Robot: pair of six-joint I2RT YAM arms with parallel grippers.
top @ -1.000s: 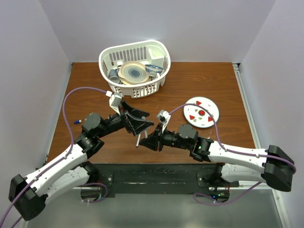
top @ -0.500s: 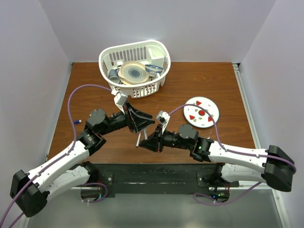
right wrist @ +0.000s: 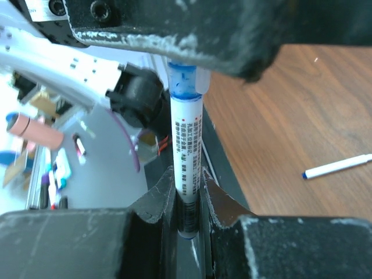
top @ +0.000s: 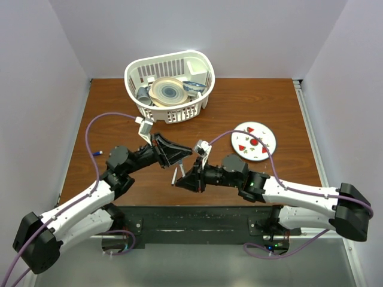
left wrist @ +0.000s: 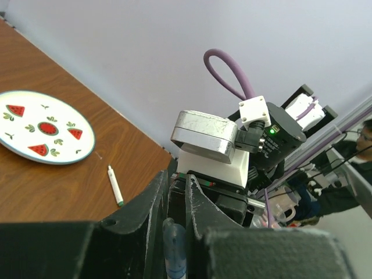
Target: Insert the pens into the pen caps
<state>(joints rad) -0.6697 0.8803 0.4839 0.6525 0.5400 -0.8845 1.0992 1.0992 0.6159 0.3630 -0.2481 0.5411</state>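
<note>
At mid-table, above the brown wood-grain tabletop (top: 263, 101), you have both arms meeting nose to nose.

**Change noted:** over the last second the left gripper (left wrist: 176, 195) went from spread wide to pressed in, and it edged closer to the right gripper (right wrist: 187, 195). Its black jaws now pinch a small translucent blue plastic cap (left wrist: 174, 241).

The right gripper remains clamped on a slim white-barrelled marker pen (right wrist: 185, 139). The barrel is round and smooth, with fine printed lettering along it. Cap and pen stand in line, with the cap over the pen's tip. Whether it is pushed fully home you cannot tell from these views.

**Judgement:** this pen is at the insertion step, and a firm push along its axis looks due. Both parts are hard, slick plastic, so expect slip if either squeeze is light.

**Outstanding:** a second white pen with a green end (left wrist: 115, 185) lies loose on the wood near the round glossy watermelon-print plate (left wrist: 23, 132).
</note>
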